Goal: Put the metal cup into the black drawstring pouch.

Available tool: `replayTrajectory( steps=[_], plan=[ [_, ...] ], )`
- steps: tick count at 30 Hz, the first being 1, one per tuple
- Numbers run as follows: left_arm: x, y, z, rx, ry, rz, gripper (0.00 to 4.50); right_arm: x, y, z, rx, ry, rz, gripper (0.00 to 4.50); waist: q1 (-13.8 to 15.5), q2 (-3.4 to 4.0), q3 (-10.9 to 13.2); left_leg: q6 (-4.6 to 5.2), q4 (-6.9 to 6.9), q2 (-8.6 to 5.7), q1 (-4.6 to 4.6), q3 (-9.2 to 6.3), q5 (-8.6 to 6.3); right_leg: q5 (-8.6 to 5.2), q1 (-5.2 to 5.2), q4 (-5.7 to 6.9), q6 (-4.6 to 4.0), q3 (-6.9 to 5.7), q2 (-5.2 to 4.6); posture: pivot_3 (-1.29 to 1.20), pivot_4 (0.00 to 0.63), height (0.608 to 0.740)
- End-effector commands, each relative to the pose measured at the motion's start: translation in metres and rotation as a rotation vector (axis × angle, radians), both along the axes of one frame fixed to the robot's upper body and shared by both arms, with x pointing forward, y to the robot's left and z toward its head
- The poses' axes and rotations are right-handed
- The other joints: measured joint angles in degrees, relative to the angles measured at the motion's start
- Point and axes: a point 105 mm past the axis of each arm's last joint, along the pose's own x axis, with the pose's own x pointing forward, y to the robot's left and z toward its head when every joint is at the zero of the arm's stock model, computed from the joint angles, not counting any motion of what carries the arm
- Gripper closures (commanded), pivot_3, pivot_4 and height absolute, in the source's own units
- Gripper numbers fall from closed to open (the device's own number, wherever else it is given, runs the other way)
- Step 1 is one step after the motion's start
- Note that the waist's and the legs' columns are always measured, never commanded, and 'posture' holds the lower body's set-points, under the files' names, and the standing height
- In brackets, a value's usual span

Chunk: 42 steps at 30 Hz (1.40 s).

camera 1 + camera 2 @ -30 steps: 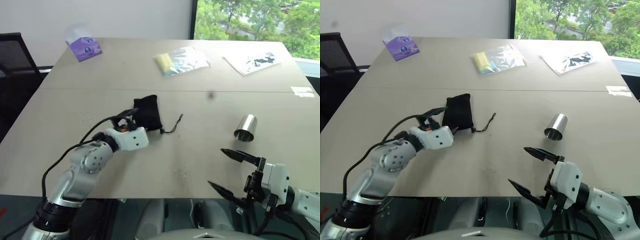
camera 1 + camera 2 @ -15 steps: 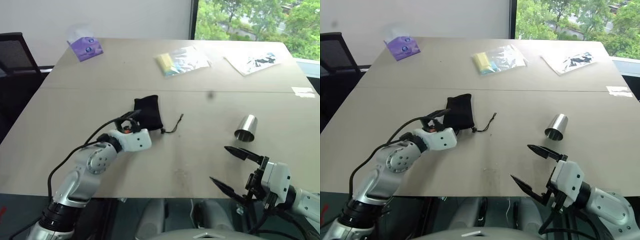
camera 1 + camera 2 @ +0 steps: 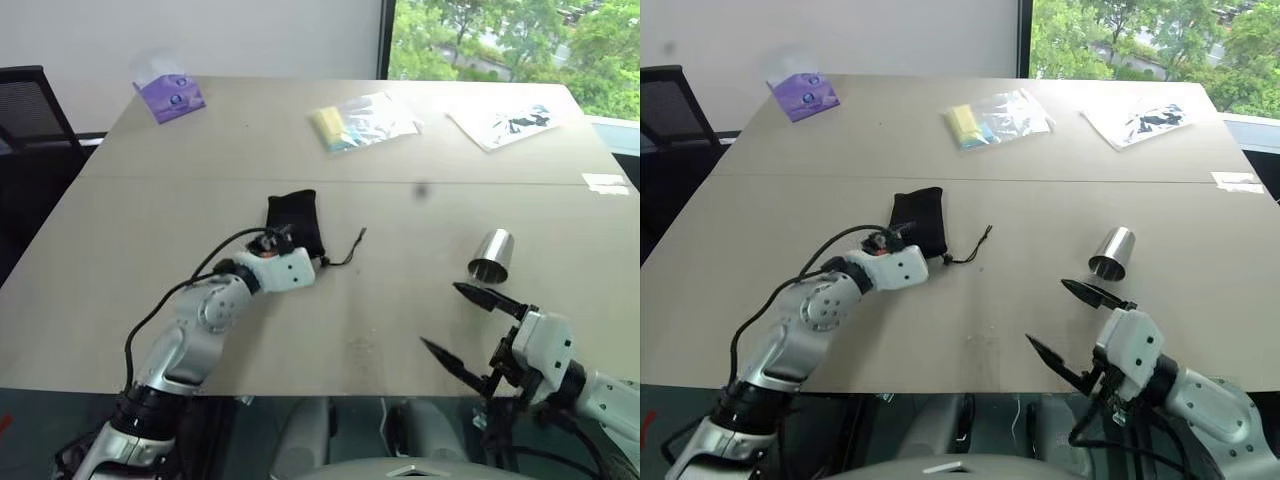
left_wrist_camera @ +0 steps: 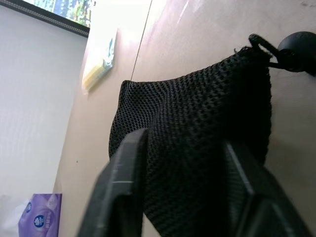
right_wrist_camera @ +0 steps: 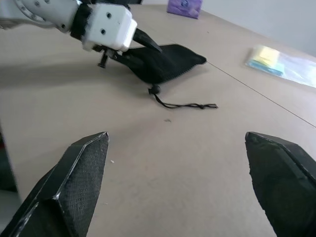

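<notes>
I see the metal cup point(image 3: 491, 257) lying on its side on the right part of the table point(image 3: 150, 250), its open mouth turned toward the near edge, touched by nothing. It sits well apart from the black drawstring pouch point(image 3: 296, 222), which lies flat near the middle of the table with its drawstring cord point(image 3: 345, 252) trailing off toward the cup's side.

My left gripper point(image 4: 180, 173) is at the pouch's near end. In the left wrist view its two black fingers point(image 4: 126, 190) stand on either side of a raised fold of the mesh fabric, with cloth filling the gap between them, so I read the jaws as still closing on the pouch. The cord's round bead point(image 4: 297, 45) lies just beside the pouch's corner.

My right gripper point(image 3: 468, 322) hovers over the near table edge, just short of the cup, its two pointed fingers point(image 5: 79, 182) spread wide with nothing between them.

Farther back on the table I can make out a clear plastic bag with yellow contents point(image 3: 362, 121), a purple tissue pack point(image 3: 169, 96) at the far left corner, and a flat printed packet point(image 3: 503, 124) at the far right. A dark chair point(image 3: 30, 120) stands off the left side.
</notes>
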Motion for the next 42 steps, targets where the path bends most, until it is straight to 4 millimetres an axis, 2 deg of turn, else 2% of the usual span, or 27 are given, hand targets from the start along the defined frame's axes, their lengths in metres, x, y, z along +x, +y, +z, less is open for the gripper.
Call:
replayTrajectory(
  steps=[1, 2, 5, 9, 12, 18, 19, 20, 23, 24, 26, 27, 28, 29, 32, 36, 39, 42],
  plan=[
    [0.006, -0.007, 0.005, -0.02, 0.006, -0.028, 4.33, 0.017, -0.012, 0.009, -0.029, -0.067, -0.135, 0.0, -0.07, 0.0, 0.0, 0.0, 0.01, 0.0, 0.0, 0.01, 0.0, 0.0, 0.0, 0.01, 0.0, 0.0, 0.0, 0.0, 0.15, 0.74],
    [0.008, -0.008, 0.005, -0.017, 0.009, -0.035, 4.47, 0.025, -0.019, 0.011, -0.062, -0.102, -0.191, 0.0, -0.08, 0.0, 0.0, 0.0, 0.01, 0.0, 0.0, 0.02, 0.0, 0.0, -0.01, 0.01, 0.0, 0.01, 0.0, 0.0, 0.15, 0.74],
    [0.013, -0.012, 0.006, -0.039, 0.031, -0.047, 4.47, 0.055, -0.061, 0.014, -0.289, -0.213, -0.467, 0.0, -0.03, 0.0, 0.0, 0.0, 0.02, -0.06, 0.0, 0.04, 0.01, 0.01, -0.02, 0.05, 0.02, -0.03, 0.04, 0.0, 0.15, 0.74],
    [0.017, -0.021, 0.016, -0.109, 0.054, -0.06, 4.47, 0.071, -0.096, 0.005, -0.459, -0.201, -0.631, 0.0, 0.14, 0.0, 0.0, -0.02, 0.02, -0.13, -0.03, -0.02, 0.01, 0.02, -0.04, 0.11, 0.03, -0.04, 0.05, 0.0, 0.15, 0.74],
    [0.022, -0.027, 0.027, -0.135, 0.03, -0.064, 4.47, 0.08, -0.105, -0.003, -0.52, -0.189, -0.664, 0.0, 0.01, 0.0, 0.0, -0.02, 0.03, -0.16, -0.05, -0.06, 0.01, 0.02, -0.07, 0.21, 0.02, -0.04, 0.06, 0.0, 0.15, 0.74],
    [0.031, -0.033, 0.036, -0.189, 0.026, -0.045, 4.47, 0.088, -0.099, -0.011, -0.499, -0.118, -0.641, 0.0, -0.94, 0.0, 0.0, -0.01, 0.04, -0.17, 0.0, 0.03, 0.01, 0.01, -0.09, 0.35, 0.03, -0.02, 0.09, 0.0, 0.15, 0.74],
    [0.031, -0.035, 0.037, -0.221, 0.043, -0.035, 4.5, 0.09, -0.102, -0.012, -0.5, -0.111, -0.656, 0.55, -1.14, 0.0, 0.0, -0.01, 0.04, -0.17, 0.0, 0.03, 0.01, 0.01, -0.09, 0.36, 0.03, -0.02, 0.09, 0.0, 0.15, 0.74],
    [0.031, -0.036, 0.038, -0.248, 0.061, -0.024, 4.5, 0.092, -0.103, -0.013, -0.498, -0.102, -0.661, 0.86, -1.25, 0.0, 0.0, -0.01, 0.06, -0.18, -0.01, 0.02, 0.01, 0.01, -0.09, 0.37, 0.03, -0.02, 0.09, 0.0, 0.15, 0.74],
    [0.032, -0.037, 0.042, -0.262, 0.061, 0.026, 4.5, 0.095, -0.104, -0.013, -0.466, -0.077, -0.671, 2.24, -1.37, 0.0, 0.0, 0.0, 0.12, -0.19, -0.01, 0.02, 0.01, 0.01, -0.09, 0.41, 0.03, -0.04, 0.1, 0.0, 0.15, 0.74],
    [0.032, -0.037, 0.043, -0.282, 0.075, 0.055, 4.5, 0.096, -0.105, -0.013, -0.454, -0.07, -0.672, 2.82, -1.41, 0.0, 0.0, -0.01, 0.12, -0.18, -0.01, 0.0, 0.01, 0.01, -0.09, 0.42, 0.03, -0.03, 0.11, 0.0, 0.15, 0.74],
    [0.029, -0.043, 0.043, -0.362, 0.19, 0.06, 4.5, 0.096, -0.104, -0.012, -0.442, -0.057, -0.666, 3.58, -1.41, 0.0, 0.0, -0.01, 0.12, -0.18, -0.01, -0.01, 0.01, 0.01, -0.1, 0.46, 0.03, -0.02, 0.13, 0.0, 0.15, 0.74],
    [0.028, -0.047, 0.043, -0.407, 0.252, 0.061, 4.5, 0.096, -0.104, -0.013, -0.439, -0.049, -0.655, 4.06, -1.4, 0.0, 0.0, -0.01, 0.13, -0.18, -0.01, -0.01, 0.01, 0.01, -0.1, 0.47, 0.04, -0.02, 0.13, 0.0, 0.15, 0.74],
    [0.027, -0.049, 0.043, -0.44, 0.3, 0.063, 4.5, 0.095, -0.103, -0.013, -0.437, -0.044, -0.646, 4.34, -1.41, 0.0, 0.0, -0.01, 0.15, -0.18, -0.01, 0.0, 0.01, 0.01, -0.1, 0.5, 0.04, -0.02, 0.13, 0.0, 0.15, 0.74],
    [0.026, -0.053, 0.042, -0.482, 0.381, 0.05, 4.5, 0.095, -0.098, -0.011, -0.363, -0.013, -0.631, 4.43, -1.4, 0.0, 0.0, -0.01, 0.17, -0.18, -0.01, 0.01, 0.01, 0.01, -0.1, 0.5, 0.04, -0.04, 0.14, 0.0, 0.15, 0.74],
    [0.022, -0.065, 0.044, -0.643, 0.613, 0.045, 4.5, 0.092, -0.069, 0.009, -0.091, 0.058, -0.5, 4.43, -1.7, 0.0, 0.02, -0.01, 0.29, -0.17, 0.0, -0.04, 0.01, 0.0, -0.09, 0.68, 0.04, -0.09, 0.2, 0.0, 0.15, 0.74],
    [0.024, -0.083, 0.046, -0.8, 0.883, 0.081, 4.5, 0.076, -0.017, 0.035, 0.089, 0.073, -0.212, 4.43, -1.79, 0.04, 0.05, -0.01, 0.4, -0.15, 0.01, -0.04, 0.01, -0.01, -0.12, 0.81, 0.05, -0.1, 0.28, 0.0, 0.15, 0.74],
    [0.025, -0.099, 0.049, -0.842, 0.991, 0.061, 4.5, 0.071, 0.003, 0.037, 0.12, 0.084, -0.118, 4.43, -1.7, 0.03, 0.05, 0.0, 0.48, -0.16, -0.01, -0.04, 0.01, -0.01, -0.11, 0.79, 0.07, -0.11, 0.26, 0.0, 0.15, 0.74],
    [0.026, -0.114, 0.047, -0.812, 1.037, 0.027, 4.5, 0.067, 0.019, 0.037, 0.18, 0.09, -0.057, 4.43, -1.56, 0.03, 0.05, -0.01, 0.47, -0.18, -0.04, -0.05, 0.01, -0.02, -0.14, 0.78, 0.09, -0.1, 0.22, 0.0, 0.15, 0.74]
  ],
)
